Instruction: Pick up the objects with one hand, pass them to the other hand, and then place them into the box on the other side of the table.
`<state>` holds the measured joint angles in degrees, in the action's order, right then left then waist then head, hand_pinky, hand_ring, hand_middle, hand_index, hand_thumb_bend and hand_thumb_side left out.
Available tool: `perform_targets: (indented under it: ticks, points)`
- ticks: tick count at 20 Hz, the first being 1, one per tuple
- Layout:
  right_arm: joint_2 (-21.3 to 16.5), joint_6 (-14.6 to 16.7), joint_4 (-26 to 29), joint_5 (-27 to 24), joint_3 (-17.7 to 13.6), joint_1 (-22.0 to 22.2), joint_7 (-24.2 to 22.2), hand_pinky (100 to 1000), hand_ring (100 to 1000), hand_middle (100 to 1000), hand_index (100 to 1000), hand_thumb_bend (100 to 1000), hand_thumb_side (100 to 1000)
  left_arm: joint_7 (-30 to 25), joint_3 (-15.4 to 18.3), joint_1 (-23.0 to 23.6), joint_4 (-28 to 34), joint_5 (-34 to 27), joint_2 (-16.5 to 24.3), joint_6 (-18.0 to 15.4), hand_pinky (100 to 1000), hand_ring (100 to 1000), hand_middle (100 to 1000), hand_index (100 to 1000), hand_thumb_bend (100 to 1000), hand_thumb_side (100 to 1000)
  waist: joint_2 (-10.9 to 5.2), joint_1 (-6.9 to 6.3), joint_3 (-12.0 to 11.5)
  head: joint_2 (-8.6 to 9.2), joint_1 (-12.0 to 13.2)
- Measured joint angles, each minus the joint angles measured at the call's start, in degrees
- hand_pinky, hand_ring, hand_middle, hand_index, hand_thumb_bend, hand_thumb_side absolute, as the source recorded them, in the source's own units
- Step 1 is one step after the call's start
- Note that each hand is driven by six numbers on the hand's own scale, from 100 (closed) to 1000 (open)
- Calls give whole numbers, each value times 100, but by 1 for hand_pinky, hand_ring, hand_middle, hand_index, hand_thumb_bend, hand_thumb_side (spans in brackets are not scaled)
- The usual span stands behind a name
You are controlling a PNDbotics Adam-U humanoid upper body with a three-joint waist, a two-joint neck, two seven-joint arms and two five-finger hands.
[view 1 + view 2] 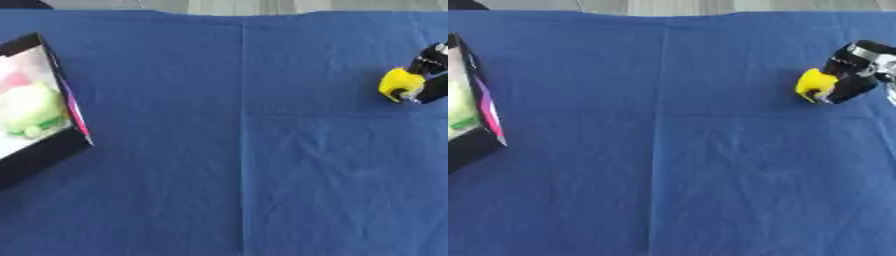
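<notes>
A small yellow object shows at the right edge of the table, at the tip of my right hand. The hand is black with silver joints, comes in from the right, and has its fingers curled round the yellow object just above the blue cloth. Far across at the left edge stands a black box with a pale inside. In it lie a light green object and something pink. My left hand is in neither view.
A blue cloth with a centre crease covers the whole table. Its far edge runs along the top, with grey floor beyond. A pink strip lines the box's right wall.
</notes>
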<state>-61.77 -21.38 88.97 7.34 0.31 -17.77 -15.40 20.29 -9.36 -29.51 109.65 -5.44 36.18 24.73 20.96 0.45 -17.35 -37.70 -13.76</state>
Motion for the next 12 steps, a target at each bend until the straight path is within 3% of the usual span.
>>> perform_targets:
  ticks: [12]
  points:
    - [-22,-53,785,-582,22,175,432,837,677,372,431,359,100,2,3,89,-30,0,1,-1,938,745,731,753,100,772,-51,0,129,-110,72]
